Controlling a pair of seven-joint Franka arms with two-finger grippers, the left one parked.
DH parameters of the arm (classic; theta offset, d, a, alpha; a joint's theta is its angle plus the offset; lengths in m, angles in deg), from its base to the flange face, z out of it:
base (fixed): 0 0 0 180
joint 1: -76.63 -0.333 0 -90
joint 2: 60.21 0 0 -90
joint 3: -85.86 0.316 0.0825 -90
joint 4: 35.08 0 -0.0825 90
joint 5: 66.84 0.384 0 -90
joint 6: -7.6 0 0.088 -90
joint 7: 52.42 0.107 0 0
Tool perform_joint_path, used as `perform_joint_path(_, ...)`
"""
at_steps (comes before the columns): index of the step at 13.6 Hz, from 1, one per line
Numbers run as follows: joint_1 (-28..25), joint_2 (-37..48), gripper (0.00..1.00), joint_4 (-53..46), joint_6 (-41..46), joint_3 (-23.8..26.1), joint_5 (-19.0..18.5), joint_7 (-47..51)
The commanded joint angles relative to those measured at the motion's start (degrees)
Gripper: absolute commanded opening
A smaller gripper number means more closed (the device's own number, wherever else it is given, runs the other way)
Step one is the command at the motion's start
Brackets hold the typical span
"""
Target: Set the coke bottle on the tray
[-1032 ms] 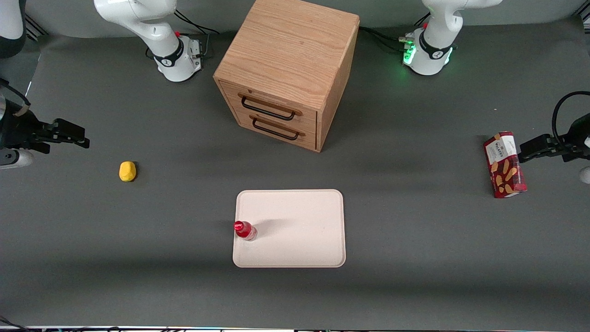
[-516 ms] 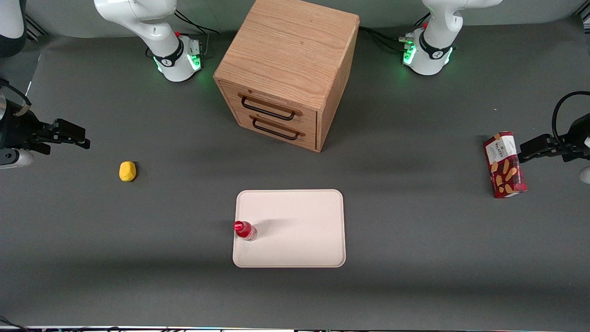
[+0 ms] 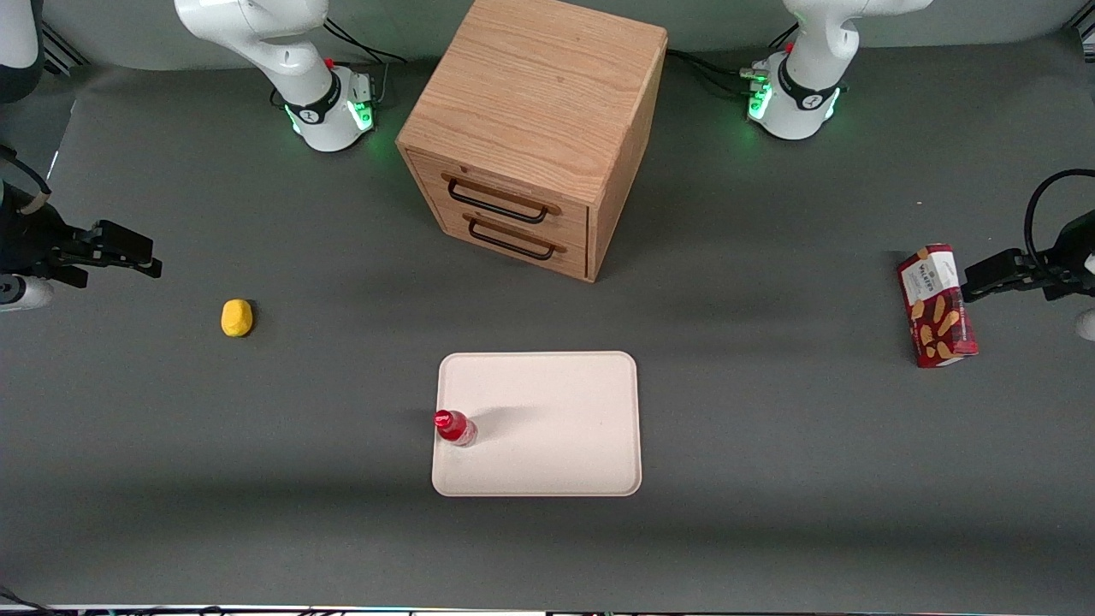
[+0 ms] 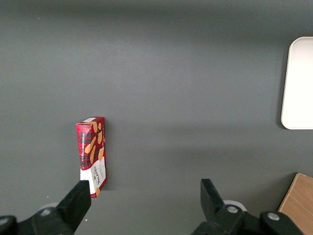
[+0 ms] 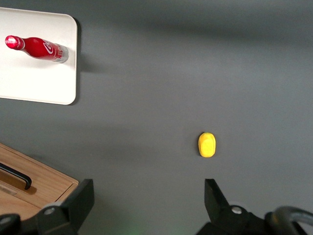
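Coke bottle is seen standing upright on the tray, just inside the rim of the short edge that faces the working arm's end of the table. In the right wrist view the bottle shows its red cap, red label and clear base, resting on the tray close to a rounded corner. The pincer is held well apart from the tray, at the working arm's end of the table; its fingers are spread apart with nothing between them. A yellow lump lies on the table near the pincer, apparently untouched. A wooden cabinet stands farther from the front camera than the tray. A red box lies toward the parked arm's end.
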Motion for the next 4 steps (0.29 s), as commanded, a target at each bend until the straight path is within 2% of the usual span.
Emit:
perform_joint_path(1, -0.5, 1.0, 1.0, 0.9, -0.5, -0.7, 0.9, -0.2)
perform_joint_path(4, -0.5, 1.0, 1.0, 1.0, -0.4, -0.7, 0.5, -0.2)
